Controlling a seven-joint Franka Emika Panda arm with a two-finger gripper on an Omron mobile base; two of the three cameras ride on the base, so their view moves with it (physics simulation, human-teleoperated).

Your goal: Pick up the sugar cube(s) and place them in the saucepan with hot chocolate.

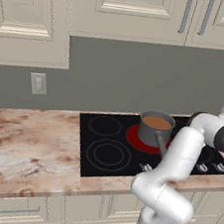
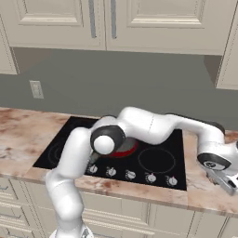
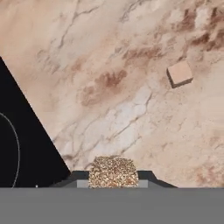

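Observation:
A speckled brown sugar cube [image 3: 113, 171] sits between my two dark fingertips in the hand view, with my gripper [image 3: 113, 178] shut on it above the marble counter. A second, pale sugar cube [image 3: 180, 73] lies on the counter further off. In the right base view my gripper [image 2: 226, 182] hangs low over the counter, right of the stove. The grey saucepan [image 1: 155, 129] stands on the glowing red burner, full of light-brown hot chocolate [image 1: 157, 122], its handle pointing toward the front. My arm hides the saucepan in the right base view.
The black cooktop [image 1: 106, 153] has several burner rings and a row of knobs [image 2: 130, 175] along its front edge. Its corner [image 3: 17, 144] lies left of my gripper. Marble counter [image 1: 25, 142] extends on both sides; the grey wall carries an outlet [image 1: 38, 83].

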